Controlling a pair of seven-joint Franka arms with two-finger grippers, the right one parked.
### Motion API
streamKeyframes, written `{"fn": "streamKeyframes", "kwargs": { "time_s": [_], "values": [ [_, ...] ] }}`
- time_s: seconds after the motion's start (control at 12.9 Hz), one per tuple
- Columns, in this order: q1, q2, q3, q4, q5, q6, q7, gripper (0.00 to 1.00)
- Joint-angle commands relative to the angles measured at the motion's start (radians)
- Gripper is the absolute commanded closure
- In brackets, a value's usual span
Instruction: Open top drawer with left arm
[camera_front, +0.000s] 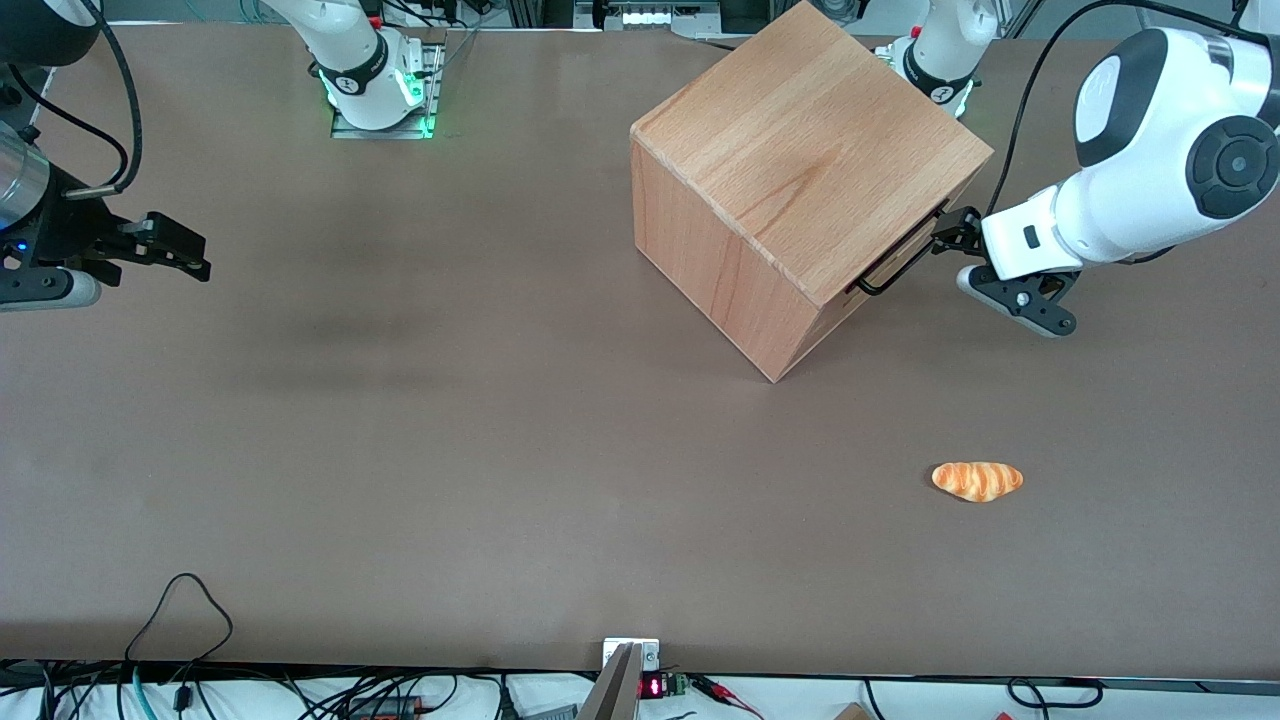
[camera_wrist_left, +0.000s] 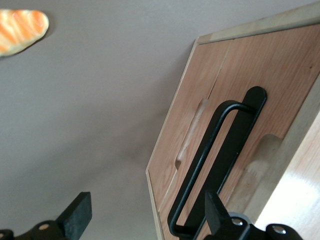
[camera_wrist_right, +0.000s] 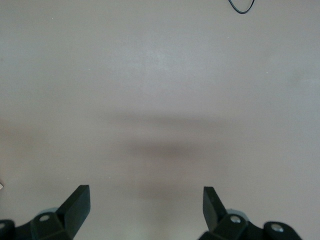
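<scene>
The wooden cabinet (camera_front: 800, 170) stands turned on the table, its front facing the working arm's end. The top drawer's flat wood front (camera_wrist_left: 272, 65) carries a thin black wire handle (camera_wrist_left: 212, 165); in the front view the handle (camera_front: 893, 272) pokes out just under the cabinet's top edge. The drawer looks pushed in. My left arm (camera_front: 1150, 150) reaches in level with the handle, and its gripper (camera_front: 948, 236) is right in front of the drawer. The gripper (camera_wrist_left: 147, 215) is open: one end of the handle lies between the fingers, close to one fingertip (camera_wrist_left: 216, 210), with no contact visible.
A toy croissant (camera_front: 977, 480) lies on the brown table (camera_front: 450, 400), nearer the front camera than the cabinet; it also shows as the croissant (camera_wrist_left: 20, 30) in the wrist view. A lower drawer front with a cut-out grip (camera_wrist_left: 192, 130) sits under the top one.
</scene>
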Motion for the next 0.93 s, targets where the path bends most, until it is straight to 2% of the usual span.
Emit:
{"fn": "streamKeyframes", "kwargs": {
  "time_s": [0.0,0.23,0.85],
  "values": [
    [0.002,-0.012,0.003,-0.058,-0.037,0.053,0.068,0.0],
    [0.002,-0.006,0.002,-0.084,-0.088,0.067,0.117,0.01],
    [0.001,-0.005,-0.009,-0.146,-0.108,0.148,0.197,0.01]
  ]
}}
